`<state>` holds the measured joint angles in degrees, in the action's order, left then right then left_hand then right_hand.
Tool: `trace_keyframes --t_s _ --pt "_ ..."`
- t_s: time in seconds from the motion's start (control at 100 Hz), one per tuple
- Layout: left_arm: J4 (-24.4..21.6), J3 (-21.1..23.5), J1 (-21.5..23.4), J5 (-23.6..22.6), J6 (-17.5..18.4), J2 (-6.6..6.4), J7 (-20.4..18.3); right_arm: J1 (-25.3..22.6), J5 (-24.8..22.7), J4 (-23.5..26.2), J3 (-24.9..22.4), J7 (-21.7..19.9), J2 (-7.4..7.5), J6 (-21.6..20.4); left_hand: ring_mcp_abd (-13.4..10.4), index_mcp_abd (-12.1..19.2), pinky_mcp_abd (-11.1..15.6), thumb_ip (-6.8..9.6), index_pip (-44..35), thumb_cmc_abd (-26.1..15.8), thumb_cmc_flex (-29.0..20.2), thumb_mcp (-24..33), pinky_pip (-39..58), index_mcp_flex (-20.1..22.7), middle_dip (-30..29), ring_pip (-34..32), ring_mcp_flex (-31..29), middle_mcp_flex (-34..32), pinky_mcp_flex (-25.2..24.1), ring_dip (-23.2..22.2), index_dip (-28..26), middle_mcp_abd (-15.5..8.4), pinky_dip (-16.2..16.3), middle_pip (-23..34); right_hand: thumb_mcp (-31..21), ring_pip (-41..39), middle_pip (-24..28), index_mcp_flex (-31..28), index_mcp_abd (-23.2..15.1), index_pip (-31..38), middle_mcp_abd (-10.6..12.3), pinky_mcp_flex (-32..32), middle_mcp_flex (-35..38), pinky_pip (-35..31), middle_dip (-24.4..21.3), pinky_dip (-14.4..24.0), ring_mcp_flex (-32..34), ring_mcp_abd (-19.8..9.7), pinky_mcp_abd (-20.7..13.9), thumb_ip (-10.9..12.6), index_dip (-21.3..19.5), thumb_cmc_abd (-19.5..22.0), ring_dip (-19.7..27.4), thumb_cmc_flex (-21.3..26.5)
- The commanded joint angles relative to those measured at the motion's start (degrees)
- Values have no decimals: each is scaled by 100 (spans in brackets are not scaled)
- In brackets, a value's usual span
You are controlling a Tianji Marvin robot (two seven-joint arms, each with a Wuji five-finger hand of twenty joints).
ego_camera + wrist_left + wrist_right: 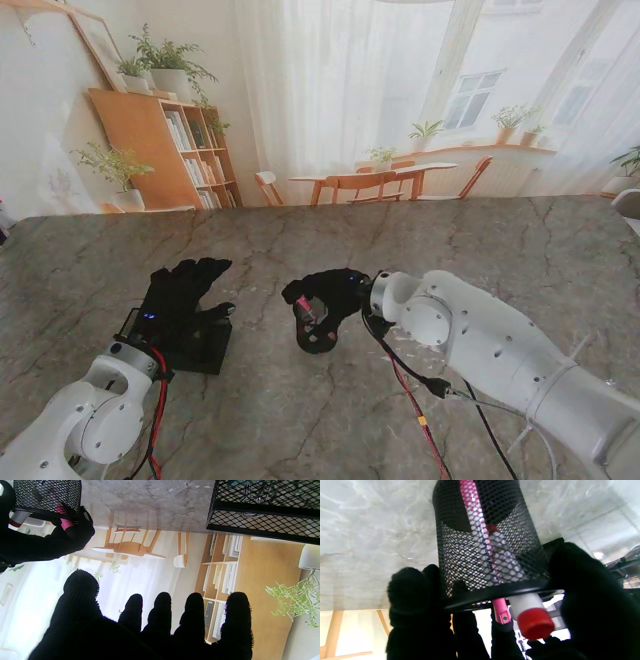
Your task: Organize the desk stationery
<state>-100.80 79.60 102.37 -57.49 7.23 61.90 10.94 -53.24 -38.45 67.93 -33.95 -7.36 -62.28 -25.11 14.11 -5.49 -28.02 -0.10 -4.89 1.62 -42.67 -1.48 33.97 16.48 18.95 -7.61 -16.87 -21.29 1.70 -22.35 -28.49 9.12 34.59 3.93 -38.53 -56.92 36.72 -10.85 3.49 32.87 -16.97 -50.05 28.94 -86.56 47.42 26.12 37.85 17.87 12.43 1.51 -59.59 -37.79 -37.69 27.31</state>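
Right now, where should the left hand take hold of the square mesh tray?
Probably the square mesh tray by its solid top rim, coming straight down from above: the left hand hovers open over it, and the rigid rim suits fingers better than the thin mesh walls.

One mesh cup (pixel 482 555), one mesh tray (pixel 265 507), two pens (pixel 500 605).

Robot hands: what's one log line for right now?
right hand: around cup | cup: pink pen, red-capped tube inside | left hand: open, over tray
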Motion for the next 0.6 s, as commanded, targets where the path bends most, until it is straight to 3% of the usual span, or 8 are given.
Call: trace_keyframes --t_s 0.0,0.25,0.38,0.59 --pt "13 -6 37 12 22 24 19 -101 -74 44 27 -226 61 -52 -72 7 127 -241 -31 -400 -117 -86 66 114 86 -45 -73 -68 -36 36 -65 7 172 3 -429 -281 -322 -68 31 -176 77 148 -216 -367 -145 42 -12 -662 338 -169 144 572 -38 275" --pt "8 1 52 8 12 27 41 -198 -268 280 -147 -461 187 -205 -86 13 127 -242 -34 -418 -133 -82 62 121 86 -42 -74 -65 -34 37 -67 -14 171 2 377 135 -1450 260 8 -1800 -52 882 -762 -224 -490 393 -548 -428 834 -414 666 1109 -69 -604" --pt "10 2 51 6 17 27 41 -238 -275 363 -214 -544 213 -213 -80 14 118 -245 -33 -426 -137 -88 63 121 86 -44 -77 -70 -32 36 -67 -18 172 4 423 405 -1994 335 89 -2107 -72 1160 -936 -97 -713 532 -743 -308 1062 -473 842 1324 -15 -985" --pt "19 2 47 12 27 27 47 -303 -304 512 -310 -702 264 -226 -83 5 120 -247 -37 -436 -163 -88 72 128 89 -45 -81 -82 -26 35 -69 -17 175 9 459 1046 -2613 535 224 -2278 -104 1898 -1185 362 -930 727 -1062 -97 1521 -495 917 1504 201 -1162"
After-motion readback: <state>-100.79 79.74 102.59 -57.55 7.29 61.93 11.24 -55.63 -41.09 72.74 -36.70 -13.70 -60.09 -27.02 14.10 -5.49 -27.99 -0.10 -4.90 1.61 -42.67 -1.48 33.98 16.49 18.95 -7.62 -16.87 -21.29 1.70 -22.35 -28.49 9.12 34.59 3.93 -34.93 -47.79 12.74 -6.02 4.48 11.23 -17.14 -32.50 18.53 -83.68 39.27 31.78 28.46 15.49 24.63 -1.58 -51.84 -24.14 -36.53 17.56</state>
